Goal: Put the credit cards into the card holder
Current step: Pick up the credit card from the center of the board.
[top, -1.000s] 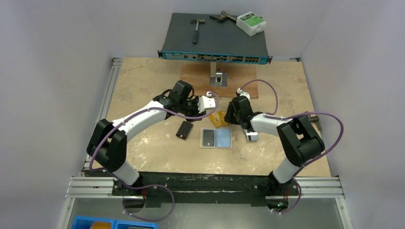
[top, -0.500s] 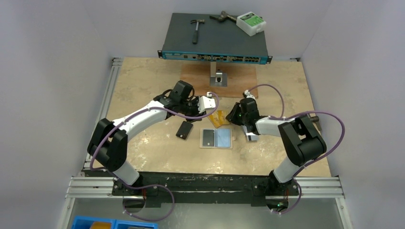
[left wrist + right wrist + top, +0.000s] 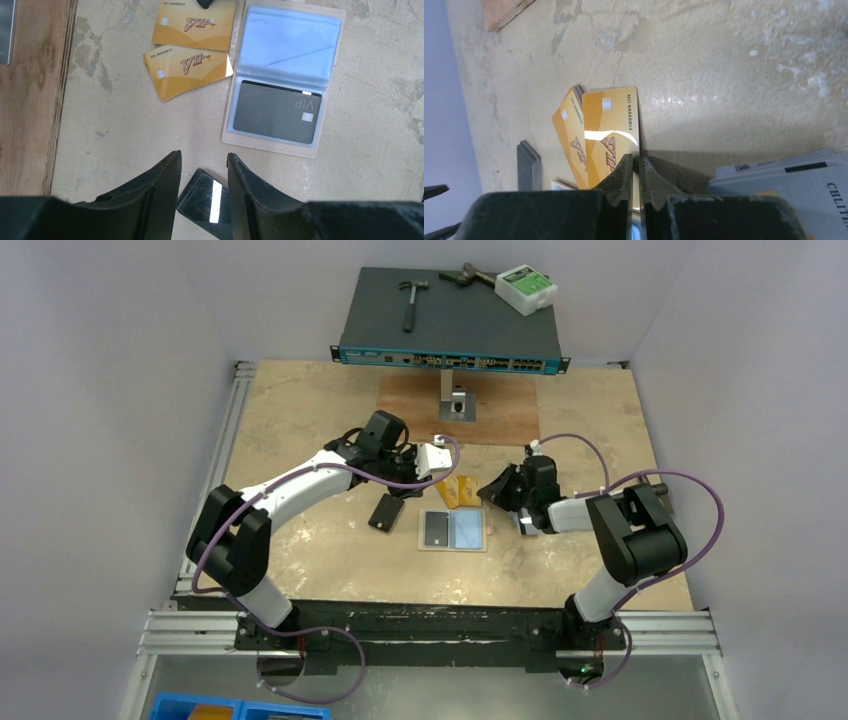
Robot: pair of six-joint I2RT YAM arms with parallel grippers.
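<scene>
Jaws of the right gripper (image 3: 634, 162) are almost closed and pinch one long edge of an orange-yellow card (image 3: 616, 125) near the middle of the worktop (image 3: 310, 565). A second orange-yellow card (image 3: 570, 142) lies partly under it, tilted. Just beside these fingers, toward the right edge, is a pile of silver-grey cards (image 3: 784, 187).

The left gripper (image 3: 202, 157) hangs with its jaws moderately apart and holds nothing. Under the gap lies a dark card pile (image 3: 207, 202); I cannot tell whether the fingers touch it.

The card holder (image 3: 292, 47) lies open and flat toward the near edge from the orange-yellow cards, close to the tilted one. Its clear pocket is bare, and a black card (image 3: 277, 117) sits in the other pocket.

Both grippers and all cards crowd the middle. Toward the far edge are a wooden board (image 3: 500, 415) with a metal bracket (image 3: 457, 402), then a network switch (image 3: 450, 330) carrying a hammer (image 3: 411, 295) and a white box (image 3: 526, 286). Bare surface shows toward the left edge and the near edge.
</scene>
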